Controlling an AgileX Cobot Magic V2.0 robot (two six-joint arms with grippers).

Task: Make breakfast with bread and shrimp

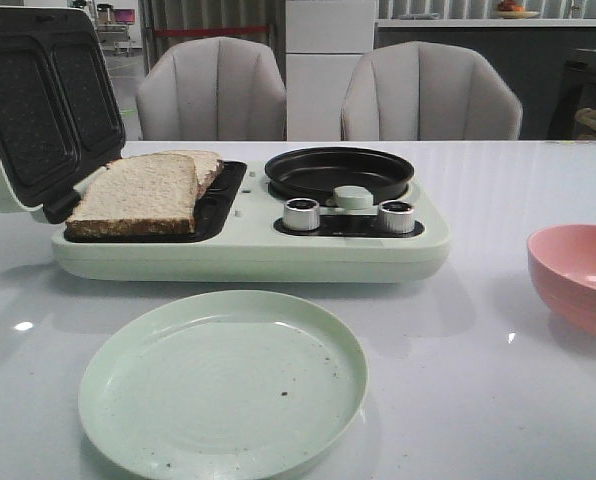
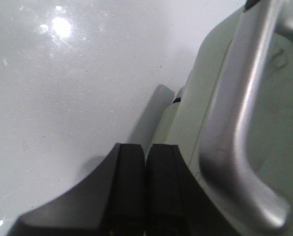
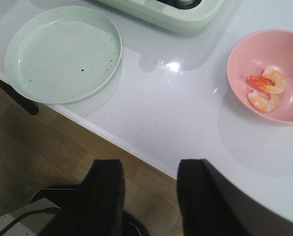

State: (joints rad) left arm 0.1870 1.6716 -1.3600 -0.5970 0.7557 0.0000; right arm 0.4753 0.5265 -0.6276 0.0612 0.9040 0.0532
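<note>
Two flat tan slices of bread (image 1: 138, 195) with dark crust are seen lying in the open pale-green sandwich maker (image 1: 248, 250), while two curled orange-pink shrimp (image 3: 267, 88) are left in the round pink bowl (image 3: 245, 54). The left gripper (image 2: 145, 187) is nearly closed at the sandwich maker's silver handle; the right gripper (image 3: 149, 196) is spread wide, empty. The shrimp are judged small, soft and slippery, best pinched gently across the body.

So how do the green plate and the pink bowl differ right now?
The green plate is flat and shallow with a low rim; the pink bowl is deep and curved. The plate holds no food, only dark specks, while the bowl holds the shrimp. In the front view the plate sits before the appliance, the bowl off to its right near the frame edge. Both are round, pastel, and rest upright on the white table.
</note>
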